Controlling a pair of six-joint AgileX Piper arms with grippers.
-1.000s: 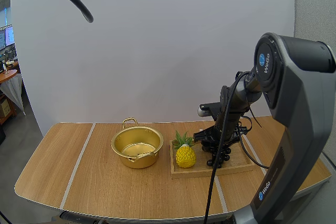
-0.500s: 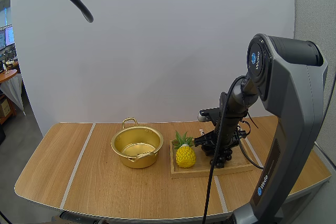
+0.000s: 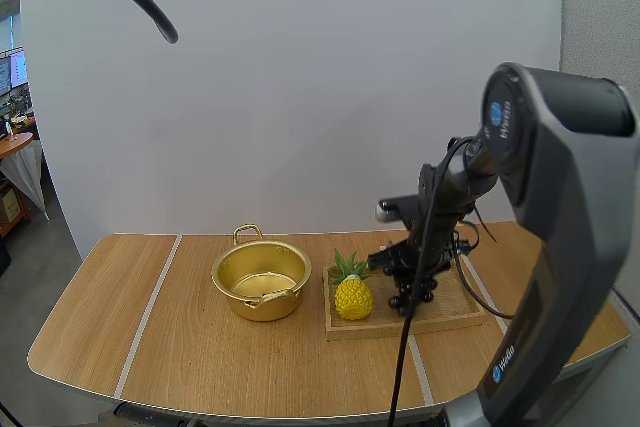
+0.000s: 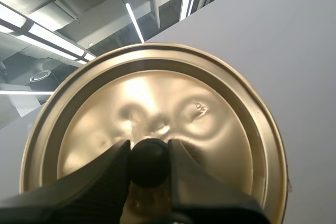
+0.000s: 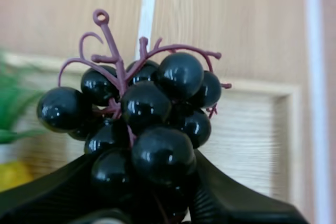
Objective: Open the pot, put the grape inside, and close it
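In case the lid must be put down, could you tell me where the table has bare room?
The table is bare left of the pot and along the front edge before pot and tray. The tray is crowded: the pineapple stands on it and the right gripper holds grapes over it.

Right arm [image 3: 560,247]: the large grey upper link stands at the near right with the elbow high. The dark forearm slopes down and to the left, ending at the wrist.

Right tool [image 3: 410,269]: it points downward, low over the right half of the surface [image 3: 200,347]. In the right wrist view its two black fingers [image 5: 52,192] stand apart, one on each side of a bunch of grapes [image 5: 147,114], which is clamped between them (the lower berries hide the fingertips).

Left tool [image 4: 149,165]: the two fingers [image 4: 89,182] are closed against the black knob [image 4: 149,153] of a lid [image 4: 220,124]. One finger lies on each side, and both touch the knob.
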